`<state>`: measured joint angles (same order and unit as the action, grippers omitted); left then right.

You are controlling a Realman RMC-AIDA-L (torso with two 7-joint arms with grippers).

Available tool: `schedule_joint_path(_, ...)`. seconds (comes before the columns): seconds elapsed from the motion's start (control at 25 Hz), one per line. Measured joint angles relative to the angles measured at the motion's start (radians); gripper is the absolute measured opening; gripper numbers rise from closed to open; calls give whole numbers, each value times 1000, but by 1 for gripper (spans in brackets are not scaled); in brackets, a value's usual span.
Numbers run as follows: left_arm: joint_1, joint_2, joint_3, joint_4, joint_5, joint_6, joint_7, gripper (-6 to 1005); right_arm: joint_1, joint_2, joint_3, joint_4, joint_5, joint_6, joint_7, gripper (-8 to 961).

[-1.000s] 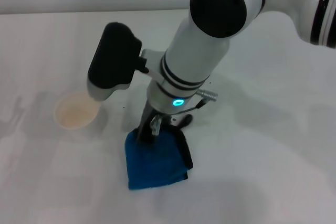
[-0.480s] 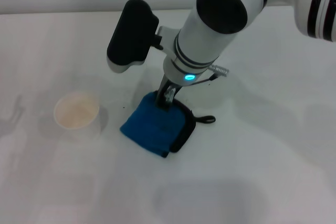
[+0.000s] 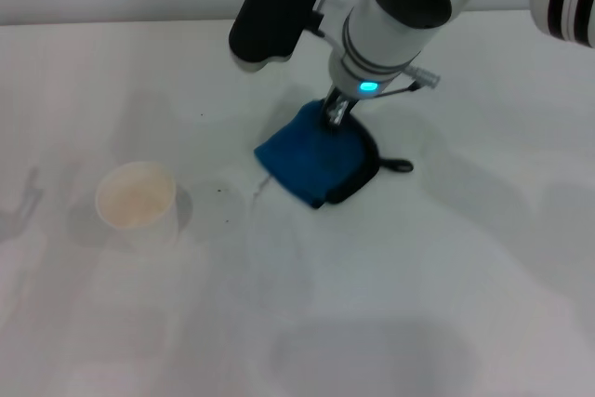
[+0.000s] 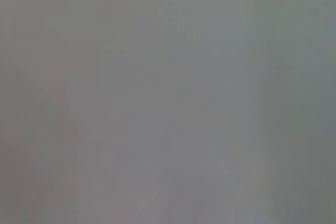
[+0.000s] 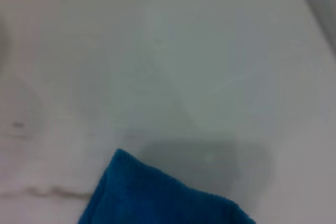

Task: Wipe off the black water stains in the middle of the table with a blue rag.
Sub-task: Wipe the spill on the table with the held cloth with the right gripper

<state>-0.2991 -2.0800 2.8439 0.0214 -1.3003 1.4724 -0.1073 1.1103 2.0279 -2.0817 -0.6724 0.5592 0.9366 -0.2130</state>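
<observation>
The blue rag, with black edging and a small black loop, lies bunched on the white table right of centre. My right gripper comes down on the rag's far edge and is shut on it, pressing it to the table. No dark blotch shows. Only tiny dark specks and a faint smear lie between the rag and the cup. The right wrist view shows a corner of the rag and a faint brownish streak. My left gripper is out of view.
A white paper cup stands upright at the left, apart from the rag. The right arm's black and white housing hangs over the table's far middle. The left wrist view is plain grey.
My right gripper has dragged the blue rag from the front middle of the table back and to the right, away from the cup. The cup has not moved.
</observation>
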Motion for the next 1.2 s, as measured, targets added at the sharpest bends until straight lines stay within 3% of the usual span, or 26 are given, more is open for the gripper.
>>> schedule_joint_path(0.2, -5, 1, 0, 0, -1, -2, 0, 893, -8, 0, 33, 22, -131, 14, 57, 65)
schedule_joint_path(0.52, -17, 2, 0, 0, -1, -14, 0, 893, -12, 0, 91, 71, -182, 15, 40, 65)
schedule_joint_path(0.84, -33, 2, 0, 0, 0, -41, 0, 892, -15, 0, 65, 23, 164, 49, -206, 63)
schedule_joint_path(1.2, -54, 0, 0, 0, 4, -66, 0, 892, -7, 0, -137, 8, 468, 14, -314, 62)
